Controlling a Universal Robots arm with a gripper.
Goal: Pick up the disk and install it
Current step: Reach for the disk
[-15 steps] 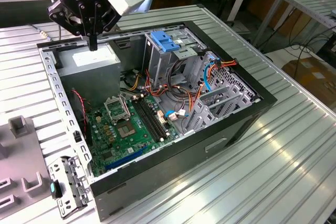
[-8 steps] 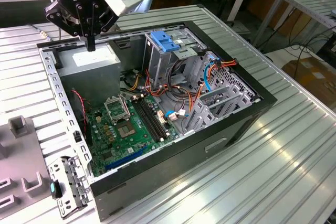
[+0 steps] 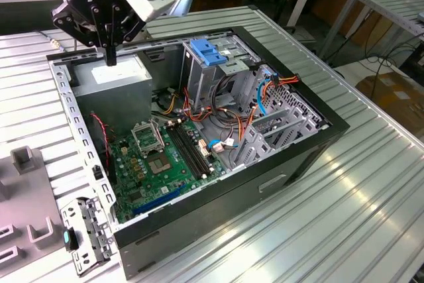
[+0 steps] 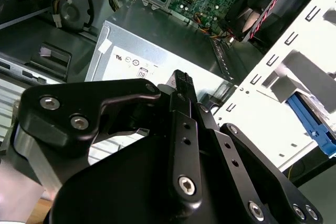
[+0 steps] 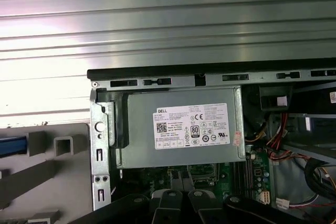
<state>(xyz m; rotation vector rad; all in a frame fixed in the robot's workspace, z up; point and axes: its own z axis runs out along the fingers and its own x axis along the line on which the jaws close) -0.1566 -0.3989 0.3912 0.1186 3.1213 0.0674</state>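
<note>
My gripper (image 3: pixel 110 56) hangs above the big grey power-supply box (image 3: pixel 116 74) in the back corner of the open computer case (image 3: pixel 311 144), at the exterior view's left. Its black fingers (image 4: pixel 181 82) stand together with nothing between them, just over the box's white sticker (image 5: pixel 191 127). The gripper (image 5: pixel 181 183) also shows in the first wrist view. The disk as a whole is out of view. A blue strip (image 5: pixel 11 144) lies on the grey fixture (image 5: pixel 58 161) beside the case; I cannot tell whether it belongs to the disk.
Inside the case are a green motherboard (image 3: pixel 162 157), loose cables (image 3: pixel 232 120) and a metal drive bay topped by a light-blue bracket (image 3: pixel 209 51). A detached metal bracket (image 3: pixel 86 230) lies near the grey fixture (image 3: pixel 23 190). Ribbed aluminium table (image 3: pixel 344 217) surrounds the case.
</note>
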